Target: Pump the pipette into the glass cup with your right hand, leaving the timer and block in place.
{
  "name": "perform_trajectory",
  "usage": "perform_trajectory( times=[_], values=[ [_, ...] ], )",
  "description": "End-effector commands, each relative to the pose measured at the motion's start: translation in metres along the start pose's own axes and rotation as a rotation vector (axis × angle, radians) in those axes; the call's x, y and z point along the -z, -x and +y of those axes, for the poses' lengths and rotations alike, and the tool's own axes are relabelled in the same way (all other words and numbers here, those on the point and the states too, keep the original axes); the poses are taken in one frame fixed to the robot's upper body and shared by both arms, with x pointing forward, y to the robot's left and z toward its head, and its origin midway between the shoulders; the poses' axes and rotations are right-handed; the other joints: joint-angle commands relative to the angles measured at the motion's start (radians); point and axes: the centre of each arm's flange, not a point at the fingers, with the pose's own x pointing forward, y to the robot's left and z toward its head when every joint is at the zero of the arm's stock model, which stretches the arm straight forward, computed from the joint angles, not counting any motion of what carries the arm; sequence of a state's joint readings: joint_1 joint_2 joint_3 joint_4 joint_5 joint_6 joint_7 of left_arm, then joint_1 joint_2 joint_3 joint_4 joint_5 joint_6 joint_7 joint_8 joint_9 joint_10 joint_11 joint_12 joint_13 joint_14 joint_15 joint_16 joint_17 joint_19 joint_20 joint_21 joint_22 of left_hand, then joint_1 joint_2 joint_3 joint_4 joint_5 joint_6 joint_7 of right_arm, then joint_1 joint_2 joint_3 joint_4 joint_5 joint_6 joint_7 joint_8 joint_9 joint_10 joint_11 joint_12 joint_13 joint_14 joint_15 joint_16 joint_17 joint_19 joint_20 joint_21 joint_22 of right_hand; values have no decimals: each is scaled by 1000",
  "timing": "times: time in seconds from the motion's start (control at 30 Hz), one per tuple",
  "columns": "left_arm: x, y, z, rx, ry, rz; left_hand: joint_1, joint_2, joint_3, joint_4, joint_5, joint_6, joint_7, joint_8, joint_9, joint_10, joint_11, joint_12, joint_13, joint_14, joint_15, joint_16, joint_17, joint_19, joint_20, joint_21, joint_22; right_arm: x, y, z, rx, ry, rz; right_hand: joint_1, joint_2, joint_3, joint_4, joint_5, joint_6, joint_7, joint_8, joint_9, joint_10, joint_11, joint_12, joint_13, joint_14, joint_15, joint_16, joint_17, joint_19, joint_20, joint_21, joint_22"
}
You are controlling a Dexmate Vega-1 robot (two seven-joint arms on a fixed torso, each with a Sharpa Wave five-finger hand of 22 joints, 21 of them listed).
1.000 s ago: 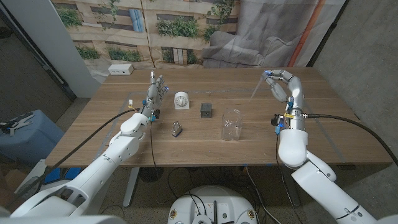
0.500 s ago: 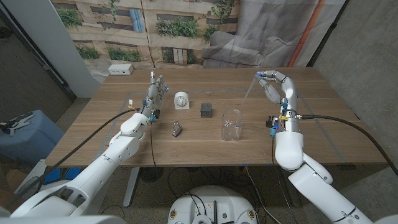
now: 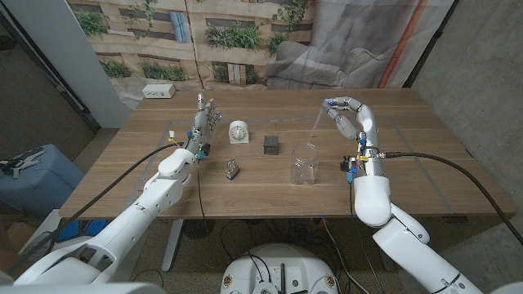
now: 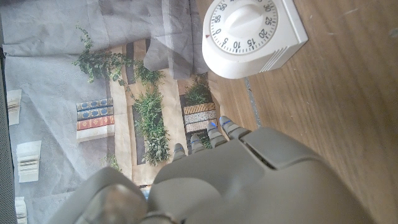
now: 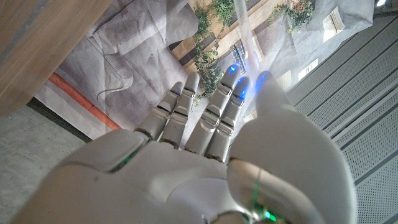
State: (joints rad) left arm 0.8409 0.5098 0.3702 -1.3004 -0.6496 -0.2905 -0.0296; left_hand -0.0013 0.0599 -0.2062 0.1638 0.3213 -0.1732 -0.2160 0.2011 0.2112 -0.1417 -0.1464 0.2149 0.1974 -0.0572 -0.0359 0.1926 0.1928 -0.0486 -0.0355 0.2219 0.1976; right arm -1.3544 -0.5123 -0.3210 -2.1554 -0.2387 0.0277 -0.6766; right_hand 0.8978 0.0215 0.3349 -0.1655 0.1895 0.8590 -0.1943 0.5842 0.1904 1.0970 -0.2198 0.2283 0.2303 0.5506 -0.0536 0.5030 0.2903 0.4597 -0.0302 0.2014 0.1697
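While the right hand point(image 3: 341, 114) holds the pipette point(image 3: 318, 122) raised above the surface point(image 3: 425, 163), the pipette slants down toward the glass cup point(image 3: 305, 163), with its tip just above and behind the cup's rim. In the right wrist view, the pipette point(image 5: 244, 25) appears as a pale translucent stem running out past the fingertips point(image 5: 231, 71). The left hand point(image 3: 204, 122) stands at the far left of the surface, fingers level and apart, holding nothing, just beside the timer point(image 3: 238, 131). The block point(image 3: 270, 145) sits between the timer and the glass cup, apart from both.

Risks, as judged from this position:
- If the tip is not yet over the cup's opening, pumping now would likely discharge onto the surface.
- Lowering too steeply could knock the rim and tip the cup.
- The stem looks thin and faint, so alignment is hard to confirm.
- A wide sweep could disturb the block.
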Motion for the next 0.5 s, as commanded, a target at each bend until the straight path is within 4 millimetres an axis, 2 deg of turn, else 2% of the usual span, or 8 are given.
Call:
perform_trajectory(
  times=[0.03, 0.33, 0.5],
  values=[
    [0, 0, 0, 0, 0, 0, -1, 44, -7, 0, 7, -3, -6, 6, 2, -1, -3, 4, 6, -9, -115, 6, 6, -6, -90, 5, 2, 5, 5, 12, -41, 47, -10, 12, 1, -2, -2, 5, 7, -1, -3, 3, -1, 2, 2, 2, 4, -149, 6, 2, 1, -1, -5, 3],
    [0, 0, 0, 0, 0, 0, -1, 44, -7, 0, 7, -3, -6, 6, 2, -2, -3, 4, 6, -10, -115, 6, 6, -6, -90, 5, 2, 15, 9, 18, -51, 68, -22, 16, 2, -4, -1, 5, 9, -3, -4, 3, -1, 3, 2, 3, 4, -150, 7, 2, 1, -1, -5, 3],
    [0, 0, 0, 0, 0, 0, -1, 44, -7, 0, 7, -3, -6, 6, 2, -2, -3, 4, 6, -9, -115, 6, 6, -6, -90, 5, 2, 18, 11, 19, -44, 135, -29, 17, 3, -5, 0, 5, 8, -3, -6, 3, -3, 3, 1, 3, 4, -149, 7, 2, 1, -1, -5, 3]
  ],
)
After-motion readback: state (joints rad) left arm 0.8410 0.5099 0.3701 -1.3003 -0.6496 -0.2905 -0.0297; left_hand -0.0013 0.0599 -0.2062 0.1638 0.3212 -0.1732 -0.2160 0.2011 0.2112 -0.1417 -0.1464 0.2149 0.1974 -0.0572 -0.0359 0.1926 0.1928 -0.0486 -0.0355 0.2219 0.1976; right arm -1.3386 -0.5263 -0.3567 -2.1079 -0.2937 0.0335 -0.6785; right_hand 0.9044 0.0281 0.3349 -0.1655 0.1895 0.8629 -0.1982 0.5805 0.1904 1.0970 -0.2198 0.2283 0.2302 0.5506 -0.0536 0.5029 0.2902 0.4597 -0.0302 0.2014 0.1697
